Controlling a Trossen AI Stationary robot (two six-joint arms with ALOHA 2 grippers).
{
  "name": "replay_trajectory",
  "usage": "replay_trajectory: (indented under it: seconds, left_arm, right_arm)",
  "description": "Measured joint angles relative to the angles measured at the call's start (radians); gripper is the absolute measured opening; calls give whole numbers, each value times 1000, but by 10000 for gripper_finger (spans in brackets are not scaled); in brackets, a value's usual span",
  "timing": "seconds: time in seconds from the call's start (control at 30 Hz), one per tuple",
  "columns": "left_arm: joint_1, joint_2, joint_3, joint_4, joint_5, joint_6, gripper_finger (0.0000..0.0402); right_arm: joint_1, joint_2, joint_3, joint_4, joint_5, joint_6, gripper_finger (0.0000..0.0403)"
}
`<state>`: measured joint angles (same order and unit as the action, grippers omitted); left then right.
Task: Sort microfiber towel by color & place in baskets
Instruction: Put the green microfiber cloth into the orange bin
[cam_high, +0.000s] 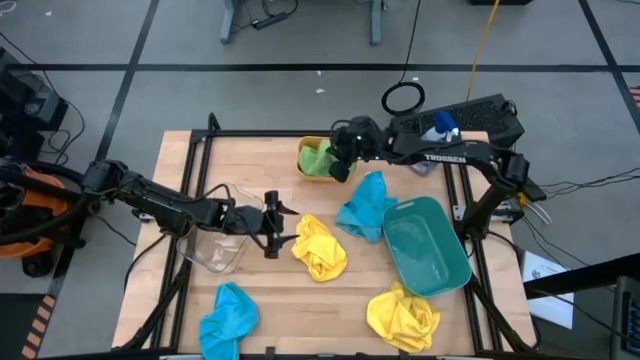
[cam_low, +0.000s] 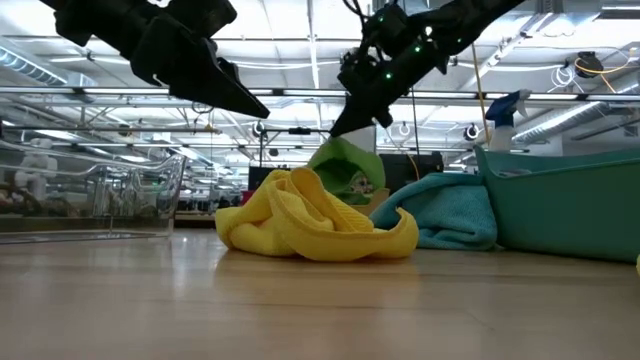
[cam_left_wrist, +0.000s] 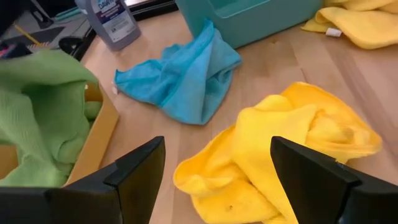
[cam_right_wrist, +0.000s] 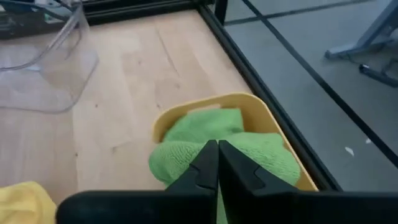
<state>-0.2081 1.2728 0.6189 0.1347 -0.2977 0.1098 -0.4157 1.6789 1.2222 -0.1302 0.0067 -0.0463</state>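
Observation:
My right gripper (cam_high: 343, 168) (cam_low: 335, 128) hangs over the orange-yellow basket (cam_high: 312, 172) (cam_right_wrist: 261, 112) at the table's far edge, shut on a green towel (cam_low: 350, 165). The rest of that towel (cam_right_wrist: 202, 124) lies in that basket. My left gripper (cam_high: 272, 225) (cam_left_wrist: 217, 180) is open and raised above the table (cam_low: 250, 105), next to a yellow towel (cam_high: 320, 248) (cam_left_wrist: 292, 143). The clear basket (cam_high: 215, 242) lies under the left arm. Another yellow towel (cam_high: 403, 315) and one blue towel (cam_high: 365, 205) (cam_high: 228, 318) lie on the table beside the teal basket (cam_high: 425, 245); another blue towel lies at the near left. My right gripper pinches the green towel at its top fold (cam_right_wrist: 249, 158) between the shut fingers, from above and slanting down. The cloth hangs bunched below the fingertips (cam_low: 345, 170), over the orange-yellow basket.
A spray bottle with a blue head (cam_high: 440, 128) (cam_left_wrist: 112, 22) stands at the far right corner, near a black keyboard (cam_high: 465, 118). The black frame rails (cam_high: 200, 150) run along the table's edges. Bare wood lies between the clear basket and the orange-yellow one.

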Motion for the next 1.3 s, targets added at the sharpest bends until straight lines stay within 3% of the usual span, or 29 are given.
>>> replay_trajectory:
  seconds: [0.43,0.63,0.87,1.03,1.17,1.3]
  left_arm:
    - [-23,0,0,-15,0,2,297]
    - [-21,0,0,-21,0,9,297]
    - [-21,0,0,-26,0,9,297]
    - [-21,0,0,-36,0,8,297]
    - [-21,0,0,-37,0,9,297]
    - [-21,0,0,-37,0,9,297]
  right_arm:
    - [-66,334,0,127,28,4,2]
    - [-54,301,-2,124,49,-20,51]
    - [-54,151,-1,52,71,-24,151]
    - [-50,52,0,11,65,-26,195]
    - [-35,41,0,31,50,-45,190]
    - [-19,87,2,98,6,-54,124]
